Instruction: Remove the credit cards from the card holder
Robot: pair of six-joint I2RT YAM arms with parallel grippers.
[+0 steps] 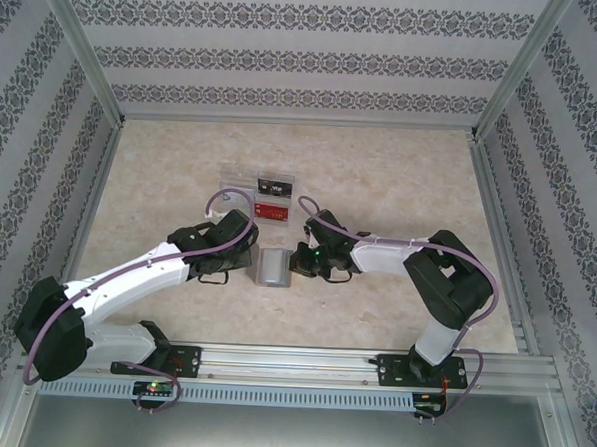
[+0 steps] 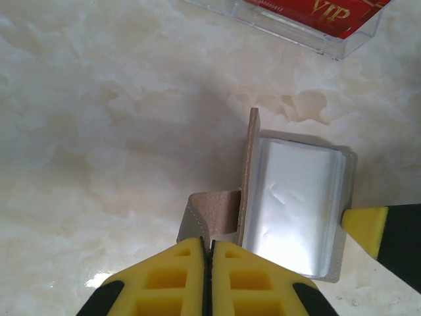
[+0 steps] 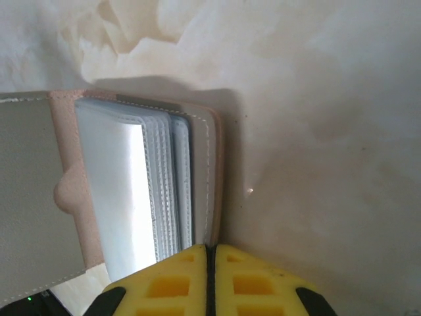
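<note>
The holder (image 1: 274, 267) lies open on the worktop (image 2: 99, 131), between my two arms. I take it as my landmark.

The left end effector (image 2: 208, 253) is on the left side of the holder. Its fingers are pressed together, and the brown flap (image 2: 214, 212) goes into the seam between them, so I judge it is clamped on this flap. The right end effector (image 3: 208, 257) is on the right side of the holder. Its fingers are also together, and the edge of the cover runs straight into the seam. I believe it pinches the cover there.

Beyond the holder, a little apart from it, stands a clear tray (image 1: 237, 180). A red card (image 2: 316, 12) and a black card (image 1: 277, 188) lie in it.

The sleeves (image 2: 296, 204) inside the holder are shiny plastic, several thin leaves in a stack. I cannot tell if a card is inside one of them, because the glare hides it.

About handling: the holder looks light and soft, so I think it will slide or lift if only one side is held. The covers bend easily and the sleeves are slippery. A card is thin, stiff and smooth. I would take it at the short edge which comes out of the sleeve and pull along the sleeve, not upward.
</note>
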